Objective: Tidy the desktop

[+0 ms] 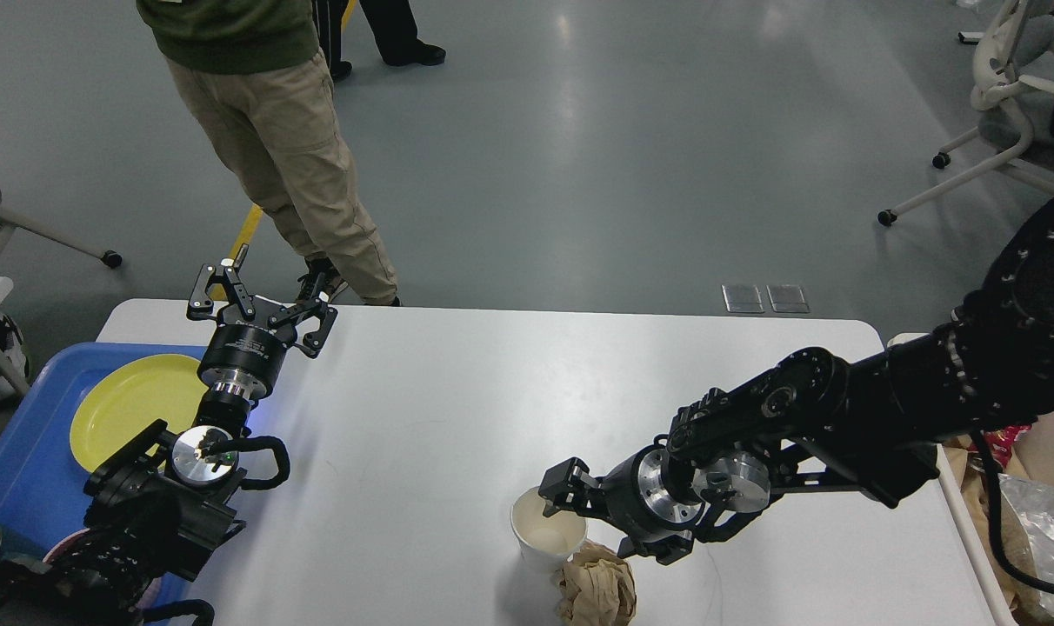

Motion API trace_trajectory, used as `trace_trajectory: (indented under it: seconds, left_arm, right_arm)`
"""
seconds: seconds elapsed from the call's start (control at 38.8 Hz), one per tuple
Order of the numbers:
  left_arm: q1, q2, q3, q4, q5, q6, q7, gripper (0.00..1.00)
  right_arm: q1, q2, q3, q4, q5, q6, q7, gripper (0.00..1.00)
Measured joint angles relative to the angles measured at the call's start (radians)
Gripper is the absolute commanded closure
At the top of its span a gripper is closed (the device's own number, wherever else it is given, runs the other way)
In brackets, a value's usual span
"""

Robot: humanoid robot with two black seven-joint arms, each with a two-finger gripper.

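On white desktop (457, 391): paper cup (548, 530) w/ right end effector (555, 492) at rim, grip unclear

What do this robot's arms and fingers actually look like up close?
Both arms are black and chunky, with shiny silver metal discs at the wrist joints and thin black cables looping beside them. The left gripper has two skeletal black linkage fingers on a round black barrel. The right gripper looks blockier, its fingers dark.

Bright overhead light is glaring in pale streaks off the grey floor (570, 96) and casting soft shadows on the desktop (457, 409), everything staying sharply focused.
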Motion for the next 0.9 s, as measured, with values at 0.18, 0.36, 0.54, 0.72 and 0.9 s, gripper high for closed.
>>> trace_trajectory:
  seconds: [0.18,0.36,0.54,0.72,0.9]
  left_arm:
    - [0.000,0.000,0.000,0.000,0.000,0.000,0.000,0.04]
    - [0.000,0.000,0.000,0.000,0.000,0.000,0.001,0.04]
    - [0.000,0.000,0.000,0.000,0.000,0.000,0.001,0.04]
    - [0.000,0.000,0.000,0.000,0.000,0.000,0.000,0.04]
    - [0.000,0.000,0.000,0.000,0.000,0.000,0.000,0.04]
  right_arm:
    - [-0.044,0.018,0.006,-0.028,-0.012,-0.079,0.080,0.49]
    - [-0.067,0.033,0.002,-0.033,-0.019,-0.099,0.095,0.95]
    - [-0.065,0.041,0.003,-0.023,-0.021,-0.096,0.095,1.00]
    - [-0.060,0.048,0.004,-0.014,-0.021,-0.089,0.096,1.00]
    - [-0.055,0.049,0.008,-0.012,-0.021,-0.088,0.096,1.00]
